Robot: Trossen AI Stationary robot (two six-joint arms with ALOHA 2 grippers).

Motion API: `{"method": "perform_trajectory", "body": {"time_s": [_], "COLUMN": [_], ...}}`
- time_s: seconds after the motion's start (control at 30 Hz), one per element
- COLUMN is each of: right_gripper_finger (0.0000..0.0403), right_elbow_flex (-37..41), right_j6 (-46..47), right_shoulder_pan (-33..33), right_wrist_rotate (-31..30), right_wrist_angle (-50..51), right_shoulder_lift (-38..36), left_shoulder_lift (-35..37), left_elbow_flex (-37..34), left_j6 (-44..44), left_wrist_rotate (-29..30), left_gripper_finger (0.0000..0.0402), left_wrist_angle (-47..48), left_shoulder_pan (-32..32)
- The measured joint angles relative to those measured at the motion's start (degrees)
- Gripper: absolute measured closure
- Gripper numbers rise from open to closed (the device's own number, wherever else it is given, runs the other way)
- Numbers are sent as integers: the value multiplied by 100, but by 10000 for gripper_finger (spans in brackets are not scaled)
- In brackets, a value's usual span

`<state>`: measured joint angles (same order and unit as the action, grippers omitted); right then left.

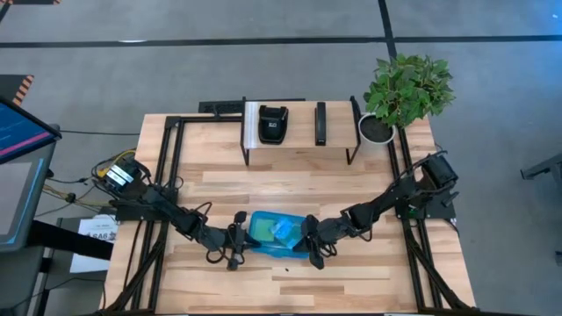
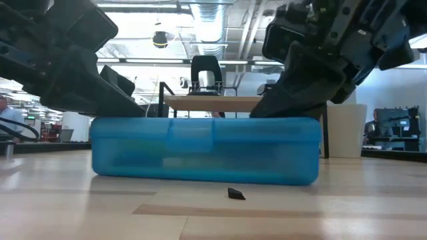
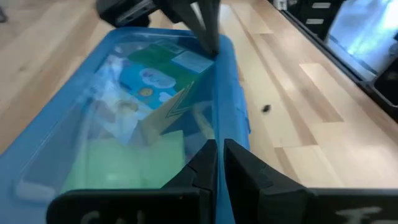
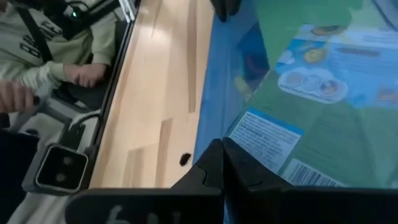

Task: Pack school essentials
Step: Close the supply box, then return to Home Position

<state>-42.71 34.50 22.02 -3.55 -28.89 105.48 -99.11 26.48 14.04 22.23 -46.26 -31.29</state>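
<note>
Left hand [image 1: 235,239]: your left arm reaches in from the left edge of the bench [image 1: 369,184]; its hand is at the left end of the blue case [image 1: 279,235], fingers pressed together, gripping nothing that you can see.
Blue case: it lies closed and flat on the bench, near the front edge, between your two hands.
School essentials: you can see them only through the translucent lid, a green sticky-note pad [image 3: 127,163] and a crayon box [image 3: 163,84] lying inside the case; the rest is too blurred to tell.
Small dark piece [image 2: 235,194]: it lies on the bench just in front of the case, apart from it.
Right hand [image 1: 313,248]: your right hand is at the right end of the case, fingers closed together, with nothing visibly between them.
Rack [image 1: 299,132]: it stands at the far edge with two black devices on it.
Potted plant [image 1: 406,89]: far right corner.
</note>
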Motion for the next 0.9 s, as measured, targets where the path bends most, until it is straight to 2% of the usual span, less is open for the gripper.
{"method": "perform_trajectory", "body": {"time_s": [0.13,0.27,0.57,0.73,0.9], "right_gripper_finger": [389,390,390,390,390], "right_elbow_flex": [-5,12,34,34,37], "right_j6": [36,-248,-1461,-2645,-3579], "right_shoulder_pan": [-37,-39,-2,-4,-74], "right_wrist_rotate": [87,131,84,13,-258], "right_wrist_angle": [-62,56,687,866,866], "right_shoulder_lift": [112,-236,-1757,-2528,-3072], "left_shoulder_lift": [10,323,2060,3212,3823], "left_elbow_flex": [-2,-25,-17,-16,-13], "left_j6": [-28,-146,-937,-1775,-1817], "left_wrist_rotate": [-175,-290,-486,-1119,-2238], "left_gripper_finger": [386,386,386,386,386], "left_wrist_angle": [-63,118,330,266,296], "left_shoulder_pan": [-4,11,116,320,1215]}}
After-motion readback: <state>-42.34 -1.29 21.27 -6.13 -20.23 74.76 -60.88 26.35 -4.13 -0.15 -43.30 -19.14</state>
